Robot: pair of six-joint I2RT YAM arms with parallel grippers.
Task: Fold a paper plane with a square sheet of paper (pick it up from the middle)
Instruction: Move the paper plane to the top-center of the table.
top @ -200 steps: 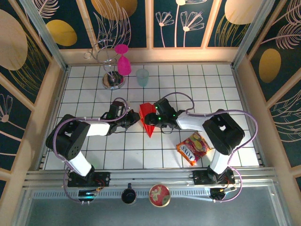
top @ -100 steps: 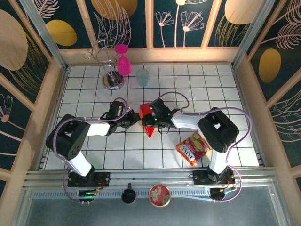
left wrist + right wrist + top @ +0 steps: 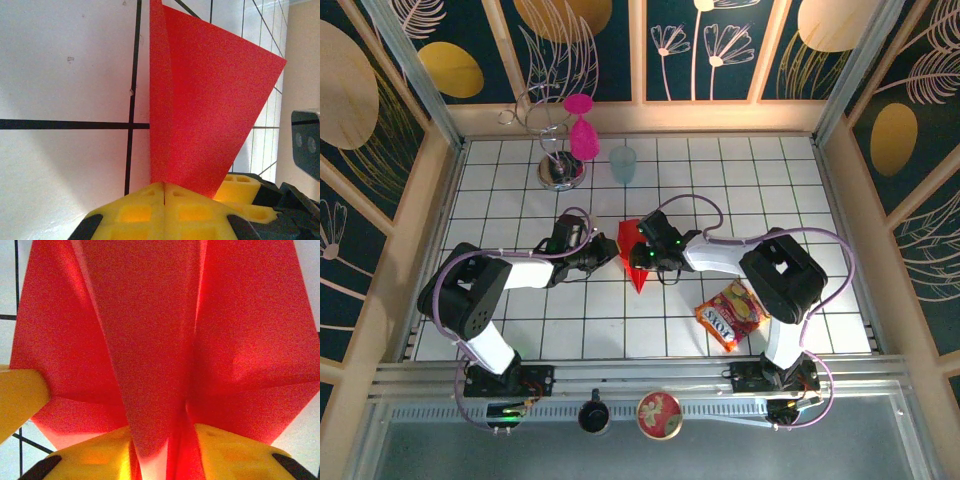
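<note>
The bright red paper plane [image 3: 633, 245] is a narrow kite-shaped dart at mid-table, its sharp point [image 3: 640, 289] toward the near edge. My left gripper [image 3: 612, 256] meets its left edge. In the left wrist view the yellow fingers [image 3: 164, 186] are pressed together at the foot of the red sheet [image 3: 200, 110], which rises from their seam. My right gripper [image 3: 643, 257] is on the plane's right side. In the right wrist view its gripper [image 3: 162, 455] has its yellow fingers [image 3: 235, 450] apart, with the plane's centre fold [image 3: 150, 365] standing in the gap and wings spread to both sides.
A red-and-yellow snack packet [image 3: 730, 313] lies near the right arm. At the back stand a pink goblet [image 3: 582, 135], a metal stand [image 3: 560, 168] and a pale cup [image 3: 622, 162]. A round tin [image 3: 660, 414] sits on the near rail.
My right gripper has moved down against the paper, and the red shape has narrowed from a wide wedge to a slim dart. The left arm has stayed put.
</note>
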